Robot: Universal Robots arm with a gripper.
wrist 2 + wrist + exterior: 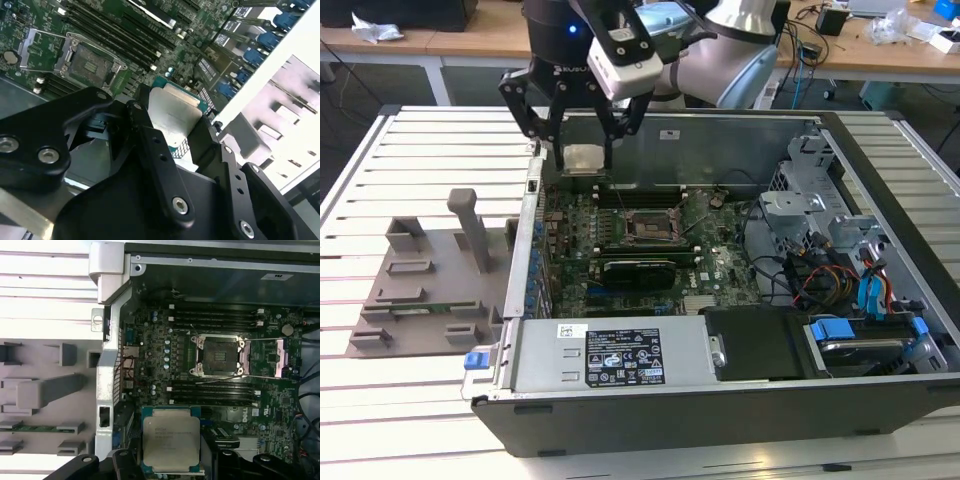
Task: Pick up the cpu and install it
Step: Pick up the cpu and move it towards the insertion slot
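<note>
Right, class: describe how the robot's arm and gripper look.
The gripper is matt black, with angular linked fingers joined by silver screws and a small blue light on its body. A white box sits at the wrist. The arm is rounded silver-grey tubing with a light blue joint cap.

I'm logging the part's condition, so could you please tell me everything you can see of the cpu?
The cpu is a small flat square chip with a silvery metal top that carries faint print, set on a thin green rim. The gripper holds it by two opposite edges between black fingers, roughly level, in the air above the motherboard and off to one side of the open socket. Nothing else touches it.
</note>
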